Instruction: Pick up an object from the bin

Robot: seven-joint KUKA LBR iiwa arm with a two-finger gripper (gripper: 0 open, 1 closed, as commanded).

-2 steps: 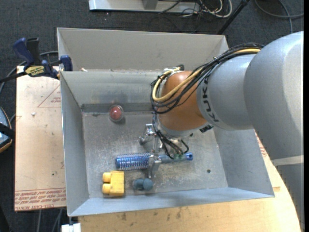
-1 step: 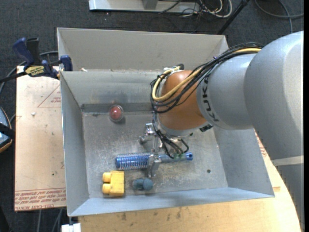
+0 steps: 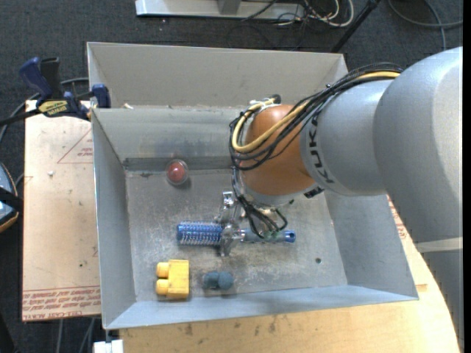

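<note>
The gripper [image 3: 227, 234], its grip impossible to tell, hangs over a blue bristled brush [image 3: 197, 232] mid-bin, with a yellow block [image 3: 173, 279], a grey lump [image 3: 218, 281] and a red ball [image 3: 176, 172] lying clear of it.

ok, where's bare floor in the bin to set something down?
Two patches: the view-left floor between the red ball and the yellow brick, and the near right corner past the blue brush handle. Crowded in the middle, where the claw sits over the brush, and along the front by the brick and a small grey-blue lump.
</note>
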